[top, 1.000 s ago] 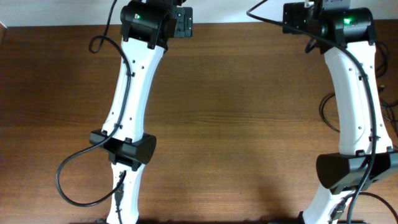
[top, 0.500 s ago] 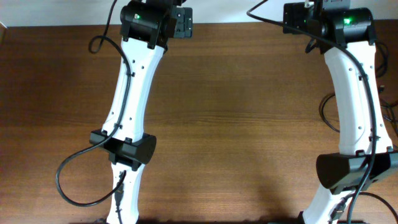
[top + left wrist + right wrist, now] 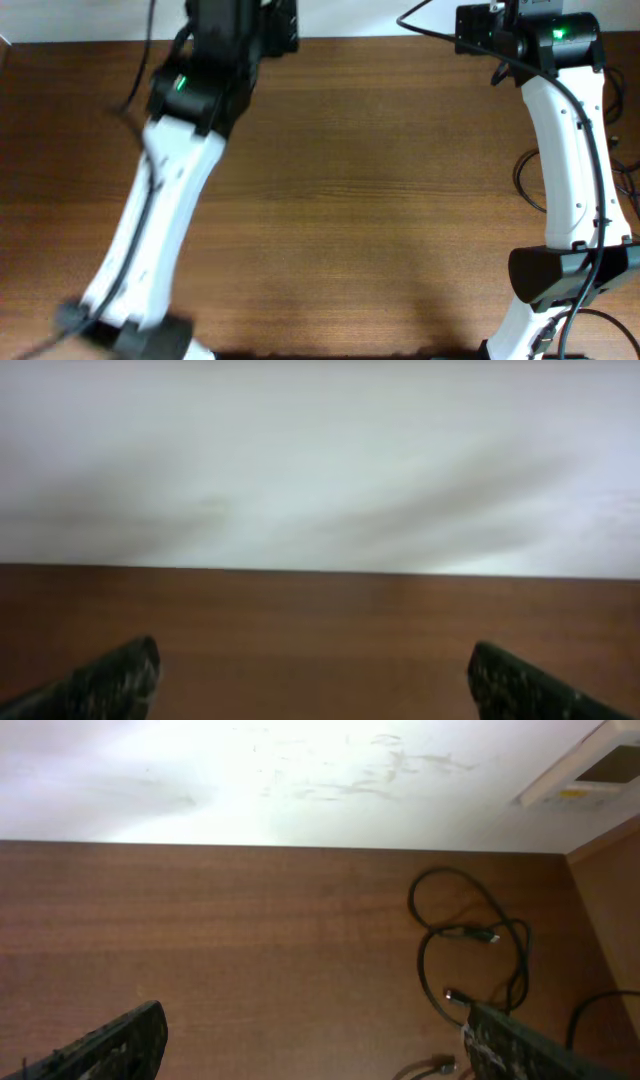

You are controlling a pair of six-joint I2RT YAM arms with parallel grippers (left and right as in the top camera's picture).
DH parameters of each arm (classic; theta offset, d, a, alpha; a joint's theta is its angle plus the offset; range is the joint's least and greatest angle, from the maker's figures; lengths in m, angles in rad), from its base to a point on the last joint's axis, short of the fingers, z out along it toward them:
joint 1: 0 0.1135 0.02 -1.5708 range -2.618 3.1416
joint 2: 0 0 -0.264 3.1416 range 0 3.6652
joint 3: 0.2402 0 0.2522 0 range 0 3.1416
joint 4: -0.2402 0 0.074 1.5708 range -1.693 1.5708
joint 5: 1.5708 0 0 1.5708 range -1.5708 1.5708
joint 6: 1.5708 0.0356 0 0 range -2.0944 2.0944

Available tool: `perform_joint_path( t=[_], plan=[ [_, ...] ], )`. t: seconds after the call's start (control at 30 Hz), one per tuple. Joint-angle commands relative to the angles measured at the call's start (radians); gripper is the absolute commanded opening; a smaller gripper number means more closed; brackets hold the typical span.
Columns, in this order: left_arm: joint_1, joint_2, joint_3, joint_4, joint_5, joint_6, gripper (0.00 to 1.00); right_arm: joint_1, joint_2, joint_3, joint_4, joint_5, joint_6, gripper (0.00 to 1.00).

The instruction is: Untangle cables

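Black cables show in the right wrist and overhead views: thin cords in loose, overlapping loops with small metal-tipped plugs. They lie on the brown table, ahead of the right gripper and off to its side, and its fingers are spread wide apart. The left wrist view shows only wood and a pale wall beyond the left gripper, likewise spread. Overhead, the blurred left arm has swung leftward since half a second ago. The right arm has not moved.
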Motion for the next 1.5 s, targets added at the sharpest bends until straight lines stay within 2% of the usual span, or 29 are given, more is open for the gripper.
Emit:
perform_joint_path(
  t=[0.0,0.13,0.33,0.43,0.53,0.57,0.7,0.8,0.93,1.03,1.13,1.27,1.47],
  plan=[
    [0.058,-0.28,-0.332,0.118,-0.004,0.029,0.99,0.001,-0.026,-0.001,0.002,0.011,0.005,0.94],
    [0.115,-0.608,-0.753,0.336,0.026,0.029,0.99,0.001,-0.026,-0.001,0.002,0.011,0.005,0.94],
    [0.24,-1.127,-1.469,0.816,0.252,0.029,0.99,0.001,-0.026,-0.001,0.002,0.011,0.005,0.94],
    [0.288,-1.266,-1.66,0.978,0.37,0.053,0.99,0.001,-0.026,-0.001,0.002,0.011,0.005,0.94],
    [0.304,-1.349,-1.767,1.102,0.507,0.181,0.99,0.001,-0.026,-0.001,0.002,0.011,0.005,0.94],
    [0.304,-1.377,-1.794,1.112,0.542,0.214,0.99,0.001,-0.026,-0.001,0.002,0.011,0.005,0.94],
    [0.304,-1.47,-1.866,1.084,0.547,0.216,0.99,0.001,-0.026,-0.001,0.002,0.011,0.005,0.94],
    [0.304,-1.527,-1.908,0.98,0.519,0.215,0.99,0.001,-0.026,-0.001,0.002,0.011,0.005,0.94],
    [0.304,-1.621,-1.931,0.796,0.352,0.112,0.99,0.001,-0.026,-0.001,0.002,0.011,0.005,0.94],
    [0.303,-1.685,-1.933,0.674,0.283,0.113,0.99,0.001,-0.026,-0.001,0.002,0.011,0.005,0.94],
    [0.301,-1.695,-1.955,0.643,0.283,0.119,0.99,0.001,-0.026,-0.001,0.002,0.011,0.005,0.94],
    [0.303,-1.695,-1.955,0.639,0.284,0.232,0.99,0.001,-0.026,-0.001,0.002,0.011,0.005,0.94],
    [0.307,-1.695,-1.955,0.637,0.286,0.232,0.99,0.001,-0.026,-0.001,0.002,0.011,0.005,0.94]
  ],
)
